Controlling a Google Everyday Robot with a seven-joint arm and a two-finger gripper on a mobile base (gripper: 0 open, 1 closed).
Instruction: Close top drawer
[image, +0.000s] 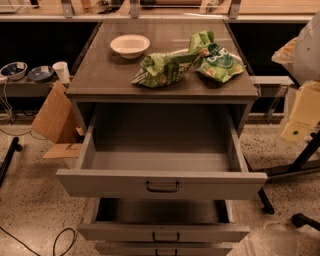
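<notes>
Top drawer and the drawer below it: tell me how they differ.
The top drawer is pulled far out; the second drawer only partly. The top drawer has a taller front and wider handle than the second drawer. Both are grey and open. The gripper hangs at the right edge, touching neither.

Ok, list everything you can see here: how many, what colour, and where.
top drawer: one, grey, pulled out, nothing inside
handle: one, dark, centre of its front
lower drawers: two, grey, beneath; upper one partly open
bowl: one, white, cabinet top, back left
snack bags: two, green, cabinet top, right
cardboard: one, brown, floor, left
cup: one, white, left shelf
small bowls: two, pale and dark, beside cup
gripper: one, cream, right edge, apart from drawer
</notes>
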